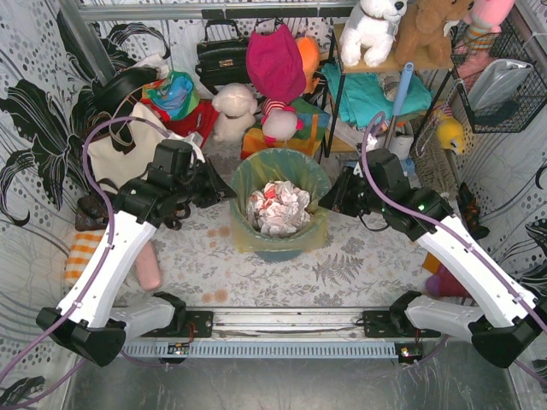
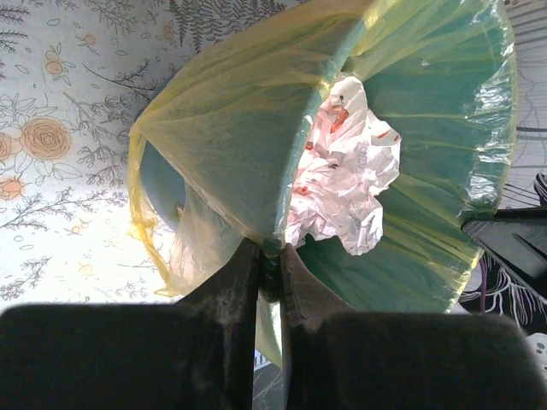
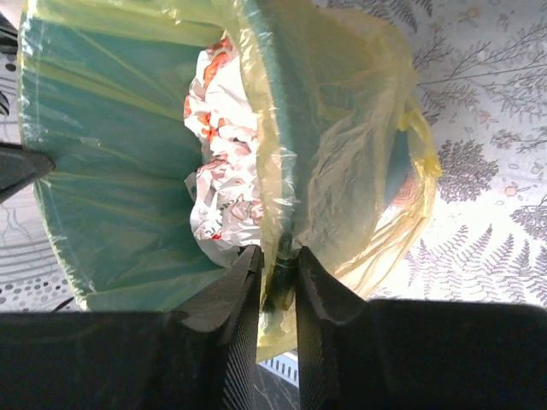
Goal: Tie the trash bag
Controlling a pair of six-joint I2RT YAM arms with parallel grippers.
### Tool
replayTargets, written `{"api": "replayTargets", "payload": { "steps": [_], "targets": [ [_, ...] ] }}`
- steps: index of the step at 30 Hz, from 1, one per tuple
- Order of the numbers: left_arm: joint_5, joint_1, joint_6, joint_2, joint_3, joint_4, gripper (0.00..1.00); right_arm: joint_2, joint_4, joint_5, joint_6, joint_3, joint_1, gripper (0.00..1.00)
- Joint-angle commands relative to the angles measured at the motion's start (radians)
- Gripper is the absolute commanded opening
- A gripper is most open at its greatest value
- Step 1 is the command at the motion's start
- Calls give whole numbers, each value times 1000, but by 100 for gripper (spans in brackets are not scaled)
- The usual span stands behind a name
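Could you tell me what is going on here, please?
Two robot arms are working on the trash bag lining a teal bin, with crumpled paper inside. The left gripper pinches the bag's edge at the rim on one side, the right gripper on the opposite side. The bag is not yet tied, its mouth wide open.

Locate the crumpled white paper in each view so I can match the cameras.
Top external: crumpled paper at centre, inside the trash bag.
Left wrist: right of centre.
Right wrist: left of centre.
Shared landmark: the teal bin rim under the bag.
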Motion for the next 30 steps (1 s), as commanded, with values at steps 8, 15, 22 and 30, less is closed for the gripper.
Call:
{"api": "replayTargets", "payload": {
  "steps": [8,15,22,30],
  "targets": [
    [50,-33,33,13,68,72,32,-2,9,-70,-62,90,41,54],
    [-2,-33,60,25,128,15,36,52,-148,94,-190,248,41,56],
    [-16,-33,44,8,98,26,37,105,-201,159,-258,283,41,56],
    [-15,-33,24,-23,42,46,37,84,-169,130,-260,237,41,52]
  ]
}}
